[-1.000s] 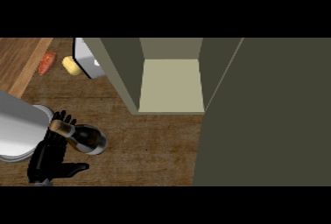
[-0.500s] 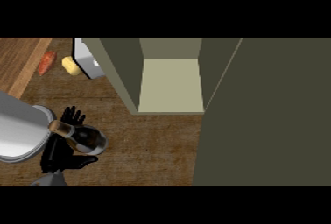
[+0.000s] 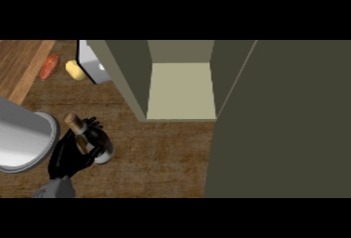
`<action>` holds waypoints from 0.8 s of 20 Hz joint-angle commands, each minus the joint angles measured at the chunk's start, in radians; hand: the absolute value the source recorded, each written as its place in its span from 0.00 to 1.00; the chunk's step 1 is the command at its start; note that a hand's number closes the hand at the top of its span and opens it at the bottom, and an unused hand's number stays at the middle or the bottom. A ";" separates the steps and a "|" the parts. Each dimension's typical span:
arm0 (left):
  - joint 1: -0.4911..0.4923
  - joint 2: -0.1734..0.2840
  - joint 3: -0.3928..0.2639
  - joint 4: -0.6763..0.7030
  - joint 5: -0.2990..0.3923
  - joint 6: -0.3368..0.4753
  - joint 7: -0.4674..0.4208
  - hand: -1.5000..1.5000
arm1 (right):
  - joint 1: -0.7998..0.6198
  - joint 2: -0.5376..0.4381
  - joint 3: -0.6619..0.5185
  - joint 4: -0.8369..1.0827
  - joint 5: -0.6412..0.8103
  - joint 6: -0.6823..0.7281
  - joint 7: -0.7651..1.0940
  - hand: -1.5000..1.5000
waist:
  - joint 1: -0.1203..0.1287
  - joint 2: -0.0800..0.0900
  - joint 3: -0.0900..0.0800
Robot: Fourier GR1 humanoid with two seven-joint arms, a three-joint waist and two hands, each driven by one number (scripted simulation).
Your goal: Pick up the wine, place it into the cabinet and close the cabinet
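The left robot hand point(image 3: 72, 155) is seen near the left edge of the tabletop point(image 3: 165, 158), its fingers curled round the wine point(image 3: 93, 139). The bottle is tilted, cork end pointing toward the far left, and whether it is lifted off the tabletop cannot be told. The right robot hand is not in view.

The cabinet point(image 3: 178, 88) stands open at the far edge, its pale shelf exposed; the door point(image 3: 281, 121) is swung out over the right side of the tabletop.

The step in hand is judged to be the pick-up of the wine. The carry to the cabinet is then best done with the bottle raised above the shelf's front lip, brought upright, and moved right and away, kept off the left cabinet wall.

Count: one bottle, one cabinet, one door, one grey pot point(image 3: 24, 139) at the left edge, one carrot point(image 3: 49, 67), one yellow item point(image 3: 75, 70), and one white object point(image 3: 93, 67) beside the cabinet.
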 commanded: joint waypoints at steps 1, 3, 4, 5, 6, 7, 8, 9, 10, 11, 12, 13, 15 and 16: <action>-0.014 -0.023 -0.049 0.016 -0.013 -0.046 -0.008 1.00 | 0.049 -0.007 -0.036 -0.097 -0.068 0.016 0.012 0.00 | 0.001 0.000 0.000; -0.021 -0.001 -0.066 0.041 -0.073 -0.037 -0.091 1.00 | -0.010 0.008 0.020 -0.120 -0.017 -0.020 0.075 0.00 | 0.000 0.001 -0.001; -0.024 0.024 -0.053 0.094 -0.087 -0.049 -0.139 1.00 | 0.055 0.003 0.007 -0.187 -0.049 -0.010 0.076 0.00 | -0.007 0.001 -0.001; 0.030 -0.028 -0.091 -0.079 -0.065 0.010 -0.016 1.00 | -0.004 -0.011 -0.037 -0.090 -0.068 0.003 0.053 0.00 | 0.007 -0.001 0.000; 0.010 0.007 -0.083 0.015 -0.093 -0.039 -0.116 1.00 | 0.030 -0.003 -0.010 -0.148 -0.057 -0.002 0.065 0.00 | 0.001 0.000 0.000; 0.040 0.010 -0.121 -0.061 -0.149 0.012 -0.105 1.00 | 0.014 -0.007 -0.060 -0.084 -0.077 0.004 0.019 0.00 | 0.004 -0.001 0.001; 0.016 0.028 -0.121 -0.014 -0.196 0.040 -0.176 1.00 | 0.077 0.002 -0.020 -0.106 -0.063 0.021 -0.002 0.00 | -0.004 0.000 0.000; 0.039 -0.017 -0.151 -0.042 -0.229 0.086 -0.209 1.00 | 0.039 -0.007 -0.030 -0.128 -0.065 0.010 0.037 0.00 | -0.002 -0.001 0.000; 0.009 0.011 -0.127 -0.038 -0.206 0.079 -0.185 1.00 | -0.005 0.007 -0.014 -0.092 -0.022 -0.015 0.046 0.00 | 0.003 0.000 0.000; -0.025 -0.020 -0.133 0.032 -0.239 0.137 -0.217 1.00 | 0.038 0.002 0.009 -0.157 -0.021 -0.009 0.070 0.00 | -0.005 0.000 -0.001; 0.040 0.014 -0.117 -0.032 -0.204 0.096 -0.208 1.00 | -0.012 0.022 0.013 -0.056 -0.008 -0.021 0.034 0.00 | 0.007 0.000 0.000; 0.043 0.015 -0.098 -0.023 -0.190 0.100 -0.219 1.00 | 0.088 -0.011 -0.001 -0.184 -0.047 0.010 0.075 0.00 | 0.000 -0.001 0.000; 0.052 0.059 -0.077 -0.077 -0.154 0.069 -0.171 1.00 | 0.015 0.017 -0.029 -0.060 -0.047 -0.008 0.004 0.00 | 0.007 0.000 0.000; 0.024 0.031 -0.074 -0.032 -0.157 0.101 -0.172 1.00 | -0.011 -0.004 -0.047 -0.102 -0.070 -0.004 0.054 0.00 | 0.005 0.000 0.000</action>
